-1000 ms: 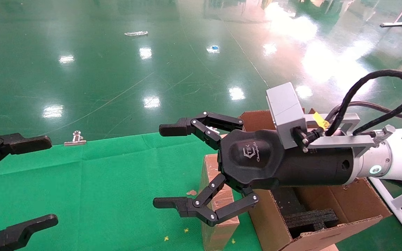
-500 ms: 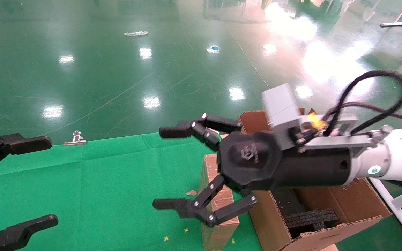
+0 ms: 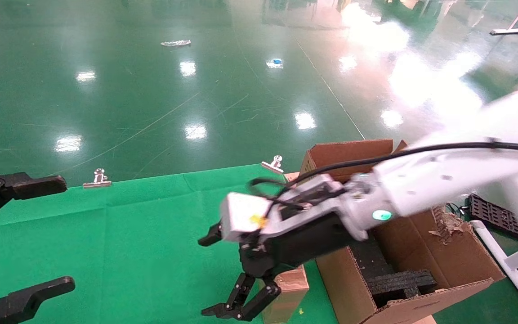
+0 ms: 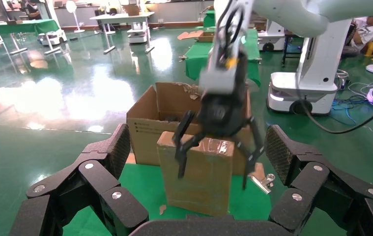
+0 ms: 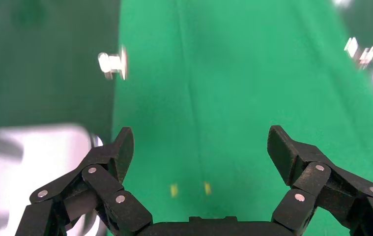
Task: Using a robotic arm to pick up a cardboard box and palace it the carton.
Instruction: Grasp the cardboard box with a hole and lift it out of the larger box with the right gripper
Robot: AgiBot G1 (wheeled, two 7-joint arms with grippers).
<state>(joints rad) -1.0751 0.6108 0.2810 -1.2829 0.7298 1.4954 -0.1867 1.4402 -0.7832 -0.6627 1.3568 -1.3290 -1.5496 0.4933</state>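
The small taped cardboard box stands upright on the green cloth, right beside the big carton. In the left wrist view the box stands in front of the carton. The white right arm reaches down over it. My right gripper is open and slants down, its fingers hanging over the cloth beside the box without closing on it. The right wrist view shows only green cloth between its jaws. My left gripper is open and empty at the left edge.
Black foam inserts lie in the carton, whose right flap is torn. Metal clips hold the cloth at the table's far edge. A white frame stands right of the carton. Glossy green floor lies beyond.
The right arm has swung down and turned. Its gripper was level above the box and now slants down over the cloth beside the box, still open. The left gripper has not moved.
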